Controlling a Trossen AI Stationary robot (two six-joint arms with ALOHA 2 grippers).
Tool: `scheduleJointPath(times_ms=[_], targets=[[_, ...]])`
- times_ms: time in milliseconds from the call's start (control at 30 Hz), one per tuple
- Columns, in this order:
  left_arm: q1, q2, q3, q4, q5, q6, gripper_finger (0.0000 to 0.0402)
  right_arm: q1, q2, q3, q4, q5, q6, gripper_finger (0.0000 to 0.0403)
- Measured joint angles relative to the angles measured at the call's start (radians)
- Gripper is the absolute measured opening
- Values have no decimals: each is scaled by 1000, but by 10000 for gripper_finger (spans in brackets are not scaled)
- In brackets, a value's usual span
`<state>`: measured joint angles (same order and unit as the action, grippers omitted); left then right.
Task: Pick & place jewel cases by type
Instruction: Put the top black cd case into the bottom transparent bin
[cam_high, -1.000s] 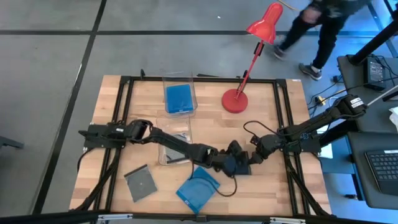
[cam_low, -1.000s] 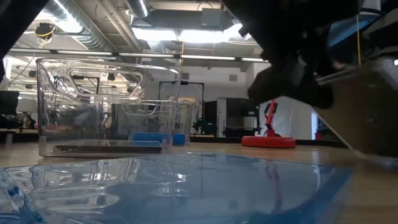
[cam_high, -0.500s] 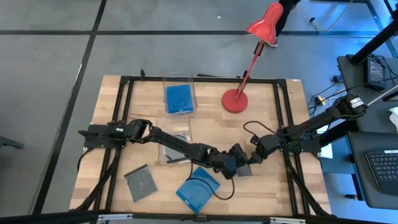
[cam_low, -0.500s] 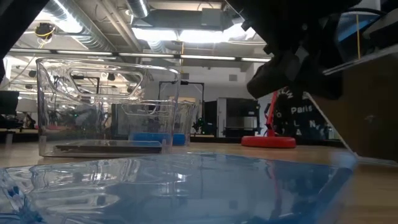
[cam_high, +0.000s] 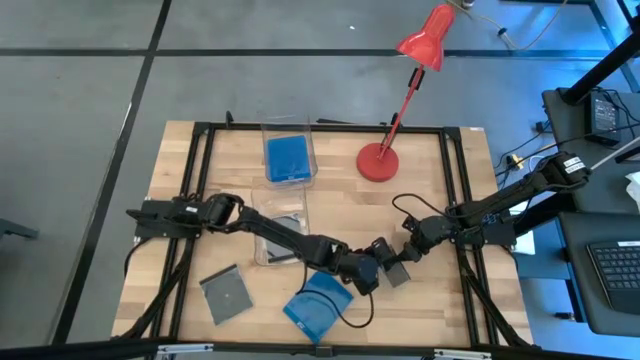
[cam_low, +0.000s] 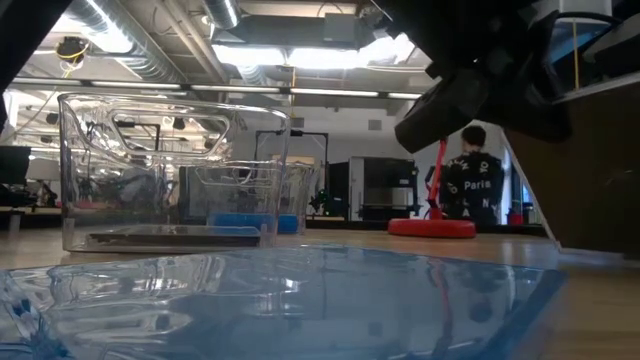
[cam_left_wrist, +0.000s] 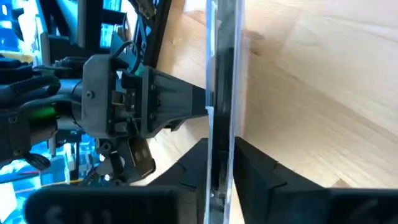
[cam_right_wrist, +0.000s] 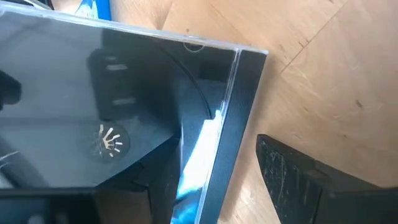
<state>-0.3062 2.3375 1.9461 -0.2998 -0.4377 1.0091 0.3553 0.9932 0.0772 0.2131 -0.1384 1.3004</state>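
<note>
Sorting was partway done, judging by how things lay. The far bin (cam_high: 288, 152) held a blue case (cam_high: 286, 158) flat on its bottom; the near bin (cam_high: 280, 238) held a dark/grey case (cam_high: 288, 254), so at least one of each type looked placed. Left out on the surface (cam_high: 440, 300): a grey case (cam_high: 226, 295) near the front-left, and blue cases (cam_high: 318, 303) lying overlapped at front-centre, count of that pile unclear. One more grey/clear case (cam_high: 394, 270) sat between the two arms, right of centre. The left hand (cam_high: 366, 277) was at its left edge; in the left wrist view the fingers (cam_left_wrist: 258, 176) stood either side of the case (cam_left_wrist: 222, 93) seen edge-on, close against it, so prob. clamped on it. The right hand (cam_high: 408, 254) was at the same case; in its wrist view one finger (cam_right_wrist: 298, 171) showed clear of the case's (cam_right_wrist: 124, 106) edge with a gap, so it read as apart, not gripping. Est. about a third done: this grey case goes to the near bin, then the loose grey one, then the blue pile to the far bin. A red lamp (cam_high: 378, 160) stood near the far bin.
</note>
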Motion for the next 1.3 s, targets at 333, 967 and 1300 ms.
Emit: scheduleJointPath(times_ms=[333, 967, 1300], targets=[[-31, 0, 0, -16, -61, -3, 36, 0, -1, 0, 6, -3, -4, 211], [-88, -10, 7, -8, -192, -73, 30, -27, -98, 27, 98, 94, -132, 212], [-100, -8, 6, -7, -262, -97, 29, -27, -263, 32, 181, 357, -290, 212]])
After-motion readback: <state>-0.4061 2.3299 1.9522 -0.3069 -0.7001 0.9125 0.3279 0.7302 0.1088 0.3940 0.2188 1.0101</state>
